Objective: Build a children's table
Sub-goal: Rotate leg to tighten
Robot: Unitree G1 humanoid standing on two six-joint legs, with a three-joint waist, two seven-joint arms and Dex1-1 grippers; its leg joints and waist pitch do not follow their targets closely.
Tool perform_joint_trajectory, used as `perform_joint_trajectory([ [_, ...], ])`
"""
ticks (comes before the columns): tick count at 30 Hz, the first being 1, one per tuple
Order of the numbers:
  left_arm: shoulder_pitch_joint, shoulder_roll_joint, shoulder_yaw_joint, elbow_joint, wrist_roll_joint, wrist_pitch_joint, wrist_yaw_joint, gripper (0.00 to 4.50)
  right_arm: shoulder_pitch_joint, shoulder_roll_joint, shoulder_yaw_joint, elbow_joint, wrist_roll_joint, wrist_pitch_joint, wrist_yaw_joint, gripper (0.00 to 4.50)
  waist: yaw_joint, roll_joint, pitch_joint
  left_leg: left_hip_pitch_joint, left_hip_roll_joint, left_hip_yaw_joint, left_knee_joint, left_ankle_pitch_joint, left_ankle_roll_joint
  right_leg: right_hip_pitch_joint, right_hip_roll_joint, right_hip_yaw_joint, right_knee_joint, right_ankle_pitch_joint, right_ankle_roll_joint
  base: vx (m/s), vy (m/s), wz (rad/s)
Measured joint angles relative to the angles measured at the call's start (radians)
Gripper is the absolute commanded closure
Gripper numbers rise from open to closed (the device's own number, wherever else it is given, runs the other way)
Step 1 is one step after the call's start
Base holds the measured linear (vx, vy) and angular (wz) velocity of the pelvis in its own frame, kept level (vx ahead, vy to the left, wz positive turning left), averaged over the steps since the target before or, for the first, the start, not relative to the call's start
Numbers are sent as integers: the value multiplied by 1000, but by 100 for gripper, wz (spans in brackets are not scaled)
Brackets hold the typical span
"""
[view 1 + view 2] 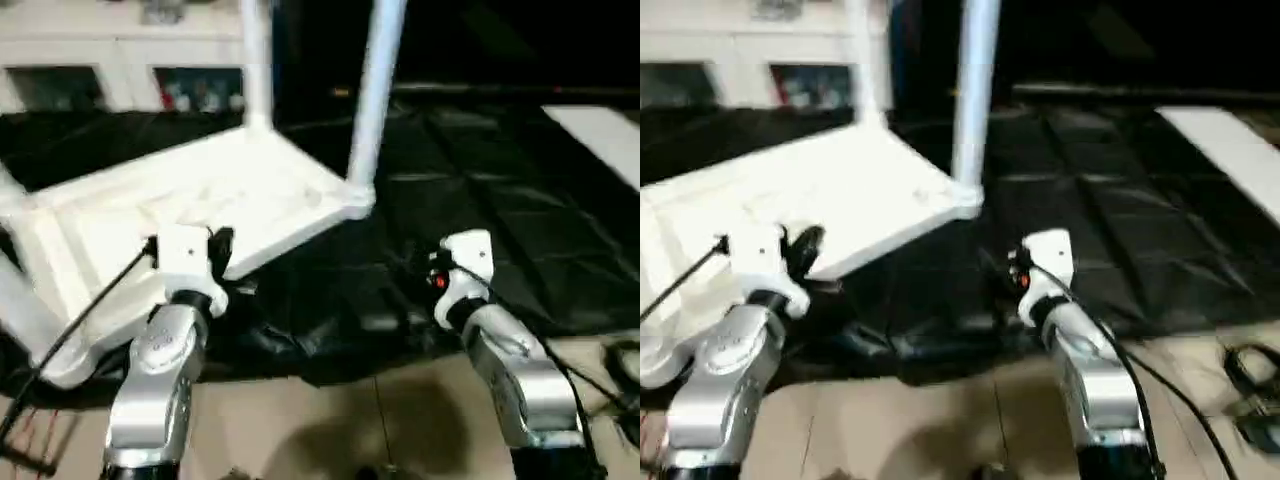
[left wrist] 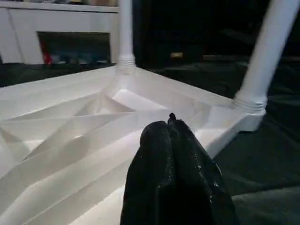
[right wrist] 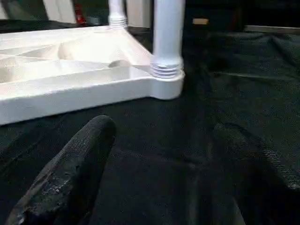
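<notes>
**Table upside down, legs going in**

The tabletop lay flipped on the black sheet spread over the floor, ribbed underside facing up, which I took to be the reason for the whole arrangement: the corner sockets pointed upward so legs could be pushed in from above. Two legs already stood upright in the far corners, one at the back and one nearer the middle of the room. Another leg slanted out at the near left corner.

The left gripper hovered over the near edge of the tabletop with its fingers pressed together, holding nothing. The right gripper hung above the bare sheet, just beside the corner with the standing leg, fingers spread wide and empty, probably ready to take something
</notes>
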Motion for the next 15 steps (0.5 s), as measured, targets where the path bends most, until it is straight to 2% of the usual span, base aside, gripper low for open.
perform_joint_trajectory([
  [1, -5, 0, -1, -7, 0, -13, -1, 450, -10, -6, -5, 1, 0, 3, 0, 70, 29, -41, -16, -7, 0, 34, 8, 2, -1, 23, -7, 55, 56, -48, 37, -30, -142, -1],
  [2, 13, -7, 3, -5, 0, -17, 0, 450, -19, -9, -3, 1, 2, 5, 1, 70, 41, -43, -15, -12, 0, 33, 14, -7, -7, 5, -5, 66, 59, -69, 31, -30, -142, -1],
  [3, 35, -7, 3, -1, 0, -16, 0, 450, -19, -6, 6, -2, 6, 6, 3, 70, 47, -44, -13, -21, -13, 14, 41, -12, 1, 3, -6, 62, 53, -70, 29, 22, -106, -14],
  [4, 44, -7, 0, 6, 0, -16, 0, 450, -17, -4, 7, -5, 7, 8, 3, 70, 58, -30, -19, -14, -29, -9, 68, -17, 7, 5, -5, 62, 52, -70, 29, 0, 0, 0],
  [5, 41, -7, -1, 5, 0, -16, -1, 450, -17, -6, 4, -5, 7, 12, 2, 70, 58, -13, -25, -1, -32, -16, 49, -17, -7, 4, 1, 49, 48, -70, 28, 0, 0, 0],
  [6, 33, -1, 0, 5, 0, -17, -2, 450, -15, -2, 4, -3, 7, 14, 0, 70, 56, -14, -22, 4, -30, -18, 43, -14, -13, 5, 7, 52, 39, -68, 26, 0, 0, 0],
  [7, 33, 0, 1, 5, 0, -17, -2, 450, -9, 0, 7, -3, 7, 17, 1, 70, 45, -13, -22, 10, -28, -19, 29, -15, -11, 12, 16, 52, 18, -66, 23, 0, 0, 0],
  [8, 34, 0, 2, 5, 0, -17, -2, 450, -10, 0, 12, -2, 7, 17, 1, 70, 38, -9, -21, 21, -24, -21, 12, -15, -11, 30, 28, 53, -15, -62, 15, 0, 0, 0],
  [9, 34, 2, 3, 5, 0, -17, -2, 450, -13, 1, 15, -2, 7, 17, 1, 70, 30, -8, -20, 33, -23, -21, 1, -15, -11, 45, 29, 49, -35, -55, 3, 0, 0, 0],
  [10, 34, 8, 2, 4, 0, -17, -4, 450, -18, 2, 15, -3, 7, 17, 1, 70, 17, -8, -20, 47, -23, -20, -9, -16, -9, 61, 29, 47, -53, -51, -2, 78, 54, -13],
  [11, 33, 9, 2, 3, -1, -18, -5, 450, -20, 1, 15, -4, 7, 16, 1, 70, 11, -8, -21, 55, -24, -18, -13, -17, -8, 77, 29, 48, -62, -49, -2, 78, 54, -13],
  [12, 33, 8, 1, 3, -1, -18, -5, 450, -20, 0, 15, -4, 7, 16, 1, 70, 9, -7, -21, 57, -24, -17, -14, -18, -6, 86, 29, 48, -70, -46, 1, 75, 53, -9],
  [15, 33, -1, -15, 2, -1, -19, -9, 450, -18, -4, 14, -4, 7, 16, 2, 70, 1, -8, -24, 59, -24, -6, -14, -21, -2, 99, 29, 52, -92, -37, 16, 92, 51, -2],
])
